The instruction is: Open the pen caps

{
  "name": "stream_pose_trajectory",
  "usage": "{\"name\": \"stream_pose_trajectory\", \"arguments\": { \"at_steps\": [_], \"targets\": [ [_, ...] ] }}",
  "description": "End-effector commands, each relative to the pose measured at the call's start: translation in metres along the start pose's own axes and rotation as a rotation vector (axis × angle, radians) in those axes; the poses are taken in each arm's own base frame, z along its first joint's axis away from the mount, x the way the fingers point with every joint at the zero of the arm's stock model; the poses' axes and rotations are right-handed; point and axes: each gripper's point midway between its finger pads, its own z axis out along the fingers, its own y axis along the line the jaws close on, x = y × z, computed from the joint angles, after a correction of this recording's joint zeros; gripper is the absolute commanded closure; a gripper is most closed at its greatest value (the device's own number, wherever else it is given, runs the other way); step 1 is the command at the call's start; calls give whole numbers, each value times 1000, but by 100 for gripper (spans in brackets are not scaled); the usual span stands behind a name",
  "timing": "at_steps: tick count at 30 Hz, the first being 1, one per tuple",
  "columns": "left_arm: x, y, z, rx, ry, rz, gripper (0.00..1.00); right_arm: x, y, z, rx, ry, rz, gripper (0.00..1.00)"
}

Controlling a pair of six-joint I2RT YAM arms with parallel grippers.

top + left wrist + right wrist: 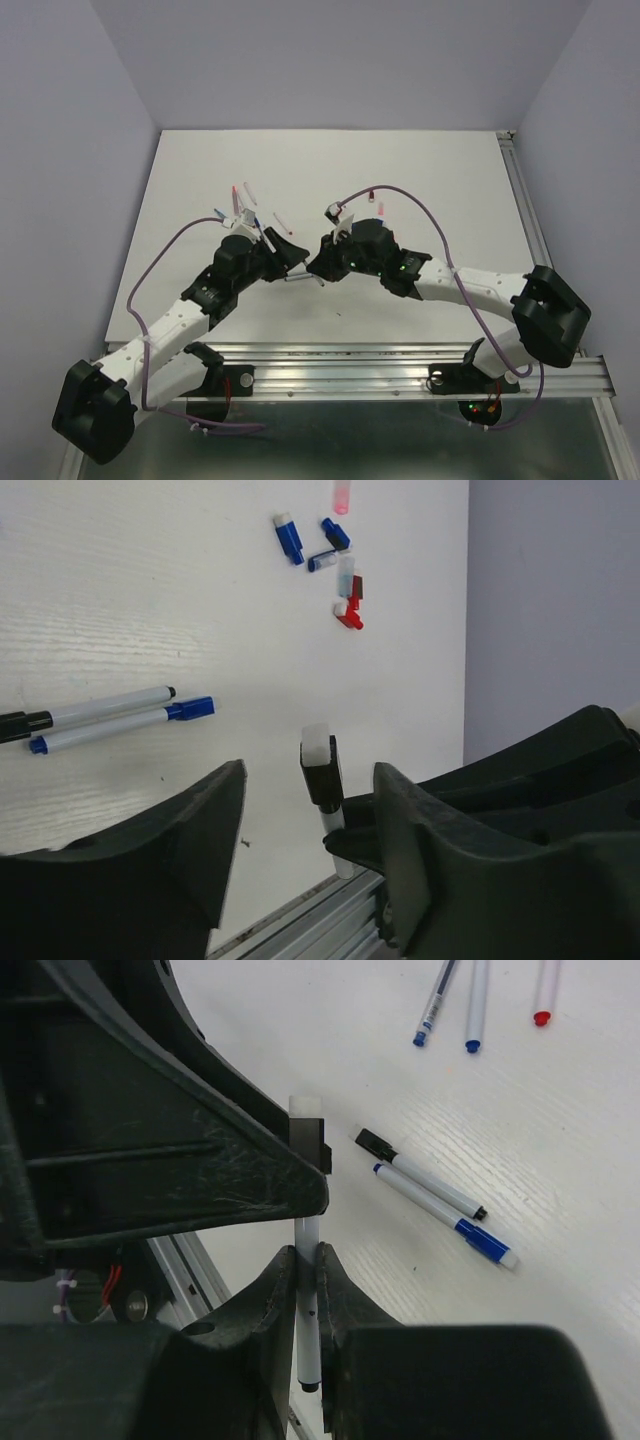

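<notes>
1. While your right gripper (305,1260) is clamped tight on the white barrel of a pen (308,1330), your left gripper (310,775) has its jaws spread wide, with nothing pinched between them.
2. In the left wrist view, the black cap (320,765) of that held pen stands in the gap between the left fingers (150,860). It sits closer to the 3 o'clock finger than to the 9 o'clock one, and bare table shows on both sides of it.
3. The cap's long axis runs from 6 to 12 o'clock in that view. The barrel is at 6, where the right gripper holds it, and the cap's white tip is at 12. The left jaws close along the 9-to-3 line, so they would meet the cap squarely across its width.
4. The right wrist view shows the same pen upright, with the cap at 12 o'clock from the right fingertips. One left finger overlaps the cap's edge there, and you cannot tell whether they touch.
5. Your likely next move is to close the left jaws on the cap, then pull the two arms apart along the pen's axis. Because the cap is off-centre, one finger may reach it first and push it sideways.
6. From above, the two grippers meet nose to nose near the middle of the table (420,170), the left one at 9 o'clock and the right at 3.
7. Farther out in the left wrist view, two pens (110,705) lie at 9 o'clock. Several loose caps (289,538), blue and red, sit in a cluster at 12 o'clock, well apart from the grippers.
</notes>
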Motion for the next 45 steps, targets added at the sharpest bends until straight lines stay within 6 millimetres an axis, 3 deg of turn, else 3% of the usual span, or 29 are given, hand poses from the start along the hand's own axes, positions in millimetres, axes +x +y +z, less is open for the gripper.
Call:
{"name": "stream_pose_trajectory", "arguments": {
  "at_steps": [1,2,3,8,9,11,15,20,21,26,29,32,34,35,36,37,38,40,41,42,44,45],
  "targets": [
    [-1,-12,2,62,-10,12,44,-17,25,-6,-91,-69,12,97],
    [0,-13,2,64,-8,16,50,-17,25,-6,-90,-70,15,97],
    [1,-12,2,63,-4,18,62,-17,24,-5,-84,-71,27,97],
    [2,-13,2,63,1,15,88,-19,23,-4,-75,-66,27,97],
    [3,-13,3,61,2,17,99,-19,25,-3,-81,-64,24,97],
    [2,-13,3,62,1,16,100,-16,26,-4,-91,-48,21,95],
    [1,-14,3,59,-11,-3,100,-11,27,-2,-92,-24,27,64],
    [-5,-20,0,79,-34,-21,100,-2,19,7,-61,9,34,55],
    [-5,-21,-1,81,-37,-20,100,-3,19,9,-63,8,30,56],
    [-8,-25,-2,93,-50,-23,100,-1,19,15,-71,10,37,77],
    [-17,-27,-2,86,-87,-11,100,11,22,15,-86,32,41,99],
    [-43,-27,4,26,-193,-3,100,27,36,11,-137,49,64,99],
    [-76,-9,13,-88,-314,24,100,39,47,3,-173,60,80,99],
    [-95,-17,15,-98,-356,28,100,62,54,-2,-197,103,100,99],
    [-106,-16,19,-111,-371,32,100,71,60,-6,-207,119,105,99],
    [-120,1,28,-164,-380,35,100,82,64,-10,-210,141,132,99],
    [-136,-9,31,-141,-400,36,100,104,68,-16,-212,177,134,99],
    [-146,2,45,-161,-380,30,100,119,75,-26,-228,192,156,99],
    [-162,1,47,-156,-404,22,100,123,81,-29,-246,191,175,99],
    [-161,6,56,-165,-373,20,100,138,79,-36,-245,210,181,99],
    [-164,5,62,-162,-358,27,100,139,74,-41,-223,184,222,99],
    [-156,6,69,-151,-313,26,100,137,70,-41,-203,170,222,99]
  ]
}}
